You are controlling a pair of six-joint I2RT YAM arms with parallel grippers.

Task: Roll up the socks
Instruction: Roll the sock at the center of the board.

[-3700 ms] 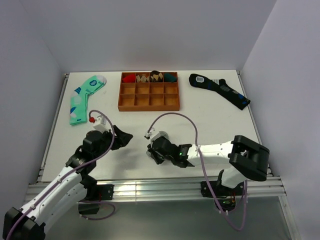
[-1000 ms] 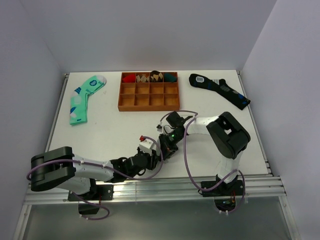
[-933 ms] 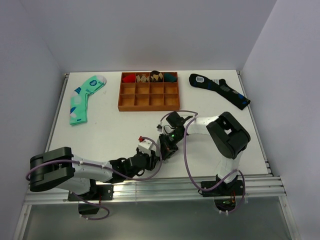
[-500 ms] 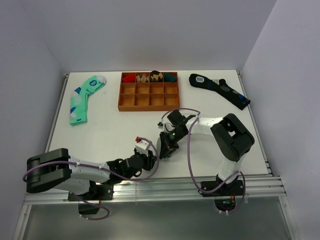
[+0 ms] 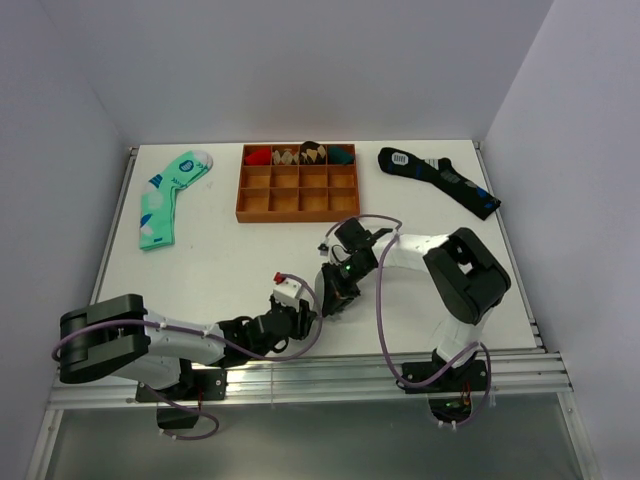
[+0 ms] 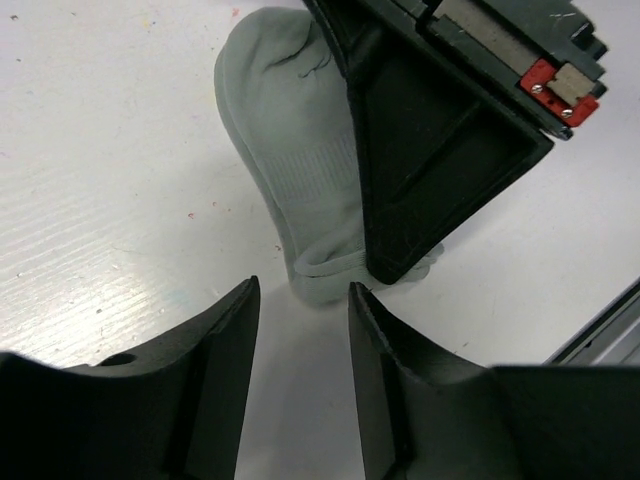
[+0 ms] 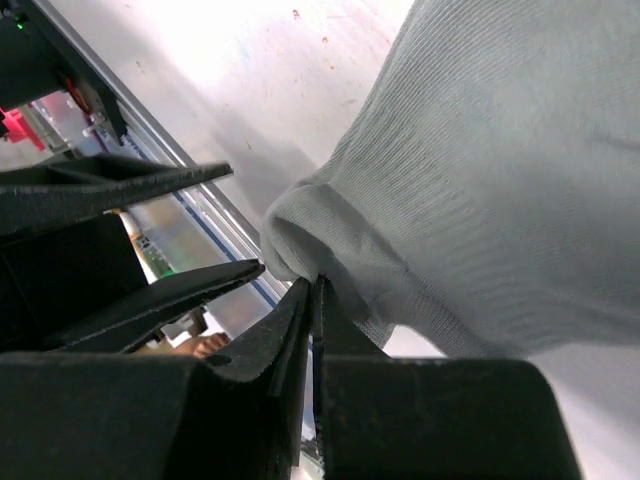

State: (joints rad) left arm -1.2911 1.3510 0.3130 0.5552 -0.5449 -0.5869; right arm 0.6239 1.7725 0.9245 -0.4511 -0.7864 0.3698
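Observation:
The light-grey socks (image 6: 295, 150) lie flat on the white table, cuff end nearest my left gripper. My left gripper (image 6: 300, 300) is open and empty, its fingers just short of the cuff. My right gripper (image 7: 313, 285) is shut, lying over the socks (image 7: 480, 180) with its tips against the folded cuff edge; I see no fabric between the jaws. Its black finger (image 6: 420, 160) covers the socks' right side in the left wrist view. In the top view both grippers, left (image 5: 303, 313) and right (image 5: 333, 297), meet at the near middle and hide the socks.
A wooden compartment tray (image 5: 298, 203) at the back holds rolled socks in its far row. A mint-green patterned sock (image 5: 165, 200) lies back left, a dark navy sock (image 5: 440, 180) back right. The table's metal front rail (image 5: 300, 375) runs just in front of the left gripper.
Since the earliest frame the left arm has swung low along the near edge to the middle and the right arm has folded back onto the socks. Over the last second both barely shifted.

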